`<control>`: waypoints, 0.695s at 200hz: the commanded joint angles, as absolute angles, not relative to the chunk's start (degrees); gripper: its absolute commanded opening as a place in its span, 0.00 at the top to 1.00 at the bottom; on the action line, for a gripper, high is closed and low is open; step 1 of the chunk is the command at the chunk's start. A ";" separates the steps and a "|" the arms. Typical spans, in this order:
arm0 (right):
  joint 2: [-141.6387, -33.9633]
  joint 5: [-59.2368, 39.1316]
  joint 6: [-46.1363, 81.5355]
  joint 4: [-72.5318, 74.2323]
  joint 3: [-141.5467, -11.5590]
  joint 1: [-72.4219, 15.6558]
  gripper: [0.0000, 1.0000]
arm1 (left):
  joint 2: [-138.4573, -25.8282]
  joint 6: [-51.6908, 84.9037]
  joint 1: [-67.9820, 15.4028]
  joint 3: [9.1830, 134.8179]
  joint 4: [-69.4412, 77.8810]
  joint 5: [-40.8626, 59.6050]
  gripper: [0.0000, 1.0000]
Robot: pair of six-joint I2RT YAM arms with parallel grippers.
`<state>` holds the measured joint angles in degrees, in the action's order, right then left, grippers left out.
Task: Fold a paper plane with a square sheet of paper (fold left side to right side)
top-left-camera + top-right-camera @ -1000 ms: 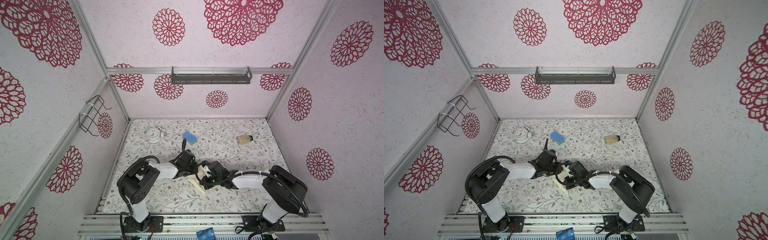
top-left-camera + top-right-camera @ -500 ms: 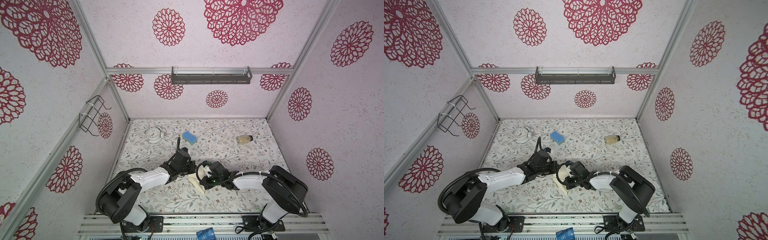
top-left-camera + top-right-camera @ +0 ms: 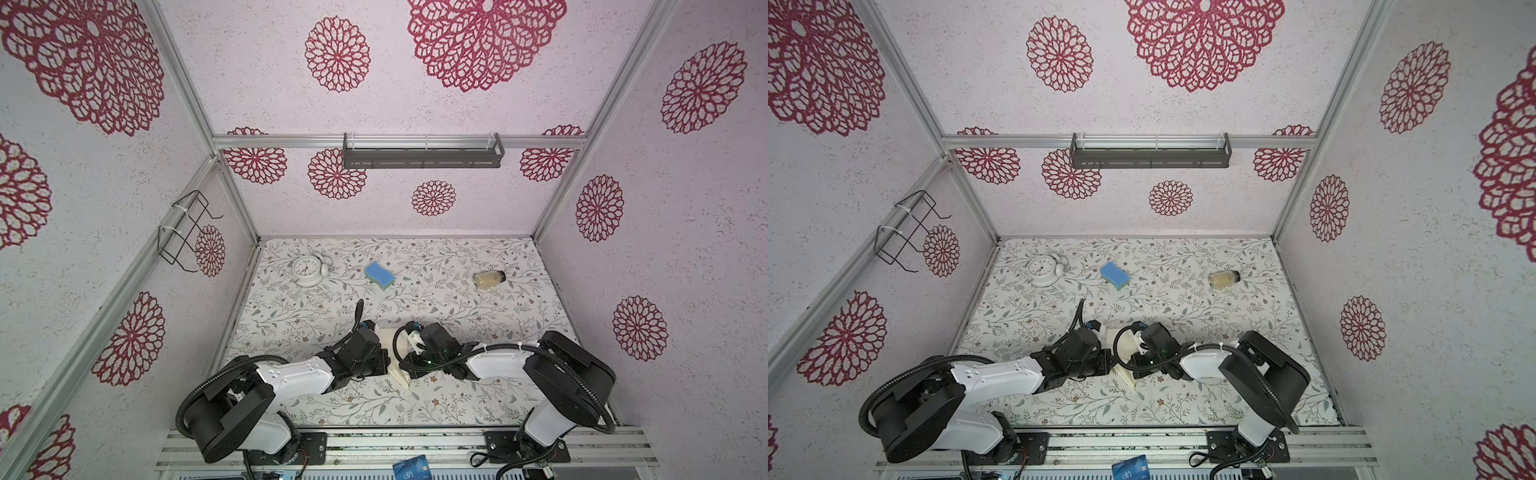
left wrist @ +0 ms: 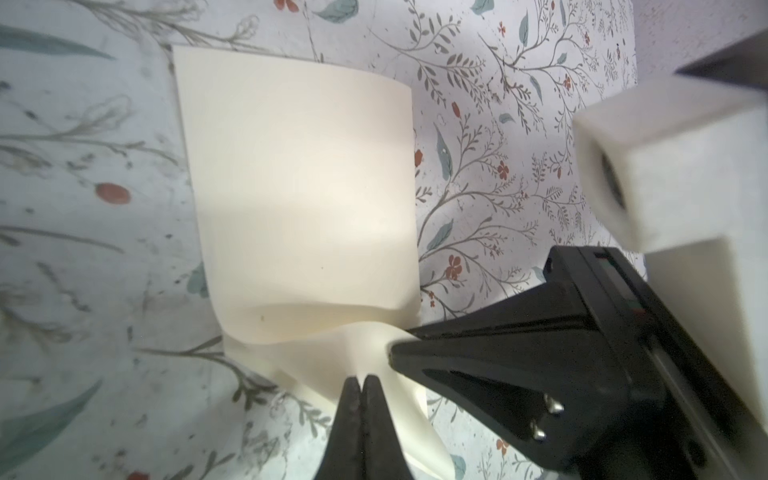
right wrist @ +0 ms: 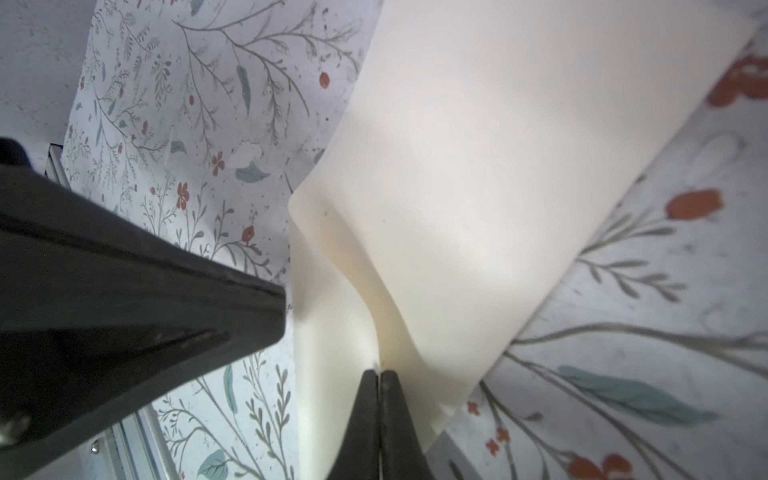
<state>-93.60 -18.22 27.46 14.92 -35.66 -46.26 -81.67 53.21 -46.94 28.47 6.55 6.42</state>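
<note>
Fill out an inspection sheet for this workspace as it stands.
Surface: floral-print table, no spills seen.
Job's things: square sheet of paper, cream, one end lifted and curled by the grippers; no plane shape yet.
Clutter: alarm clock, blue sponge, jar on its side, all far from the paper.
Grippers: left gripper shut, tips at the paper, grip unclear; right gripper shut, apparently pinching the paper.
Cables: black cables loop at both wrists; no snag seen.
Surroundings: flower-patterned walls, grey shelf, wire rack.
</note>
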 commanded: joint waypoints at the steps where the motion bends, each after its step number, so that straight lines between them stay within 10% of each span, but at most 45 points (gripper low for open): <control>1: -95.85 -15.12 27.31 9.56 -33.59 -45.42 0.97 | -82.92 54.49 -47.98 28.18 10.23 4.57 1.00; 139: -93.35 -18.31 27.95 7.69 -36.05 -44.91 0.83 | -90.43 56.71 -49.28 28.70 12.70 2.43 1.00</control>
